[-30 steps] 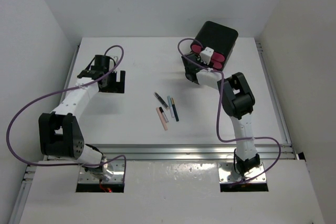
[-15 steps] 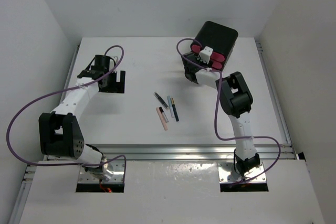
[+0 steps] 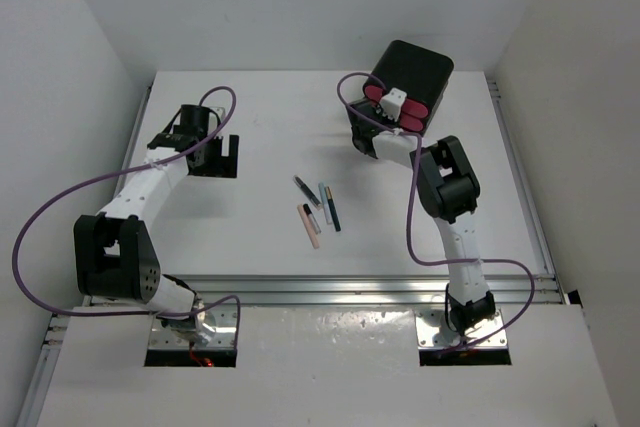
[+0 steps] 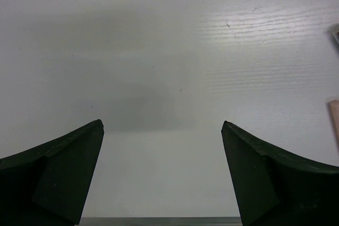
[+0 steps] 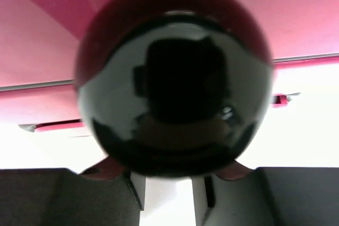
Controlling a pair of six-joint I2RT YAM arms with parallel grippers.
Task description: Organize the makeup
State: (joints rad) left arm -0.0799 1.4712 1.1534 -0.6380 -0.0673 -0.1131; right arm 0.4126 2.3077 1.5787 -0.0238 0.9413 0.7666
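Note:
Several slim makeup pencils (image 3: 318,209), black, pale-blue and peach, lie loose mid-table in the top view. The puff and the palettes are out of view. My right gripper (image 3: 381,133) is at the front of the black box with pink drawers (image 3: 410,82). In the right wrist view its fingers (image 5: 79,197) stand close together under a glossy black drawer knob (image 5: 175,78), seemingly closed at its base. My left gripper (image 3: 214,156) is open and empty over bare table at the far left; its fingers (image 4: 58,168) are wide apart.
A peach item's edge (image 4: 335,120) shows at the right border of the left wrist view. The pink drawer front (image 5: 296,14) fills the top of the right wrist view. White walls enclose the table (image 3: 250,127) on three sides.
My right arm has edged slightly left and toward the box. The left arm and the pencils have not moved.

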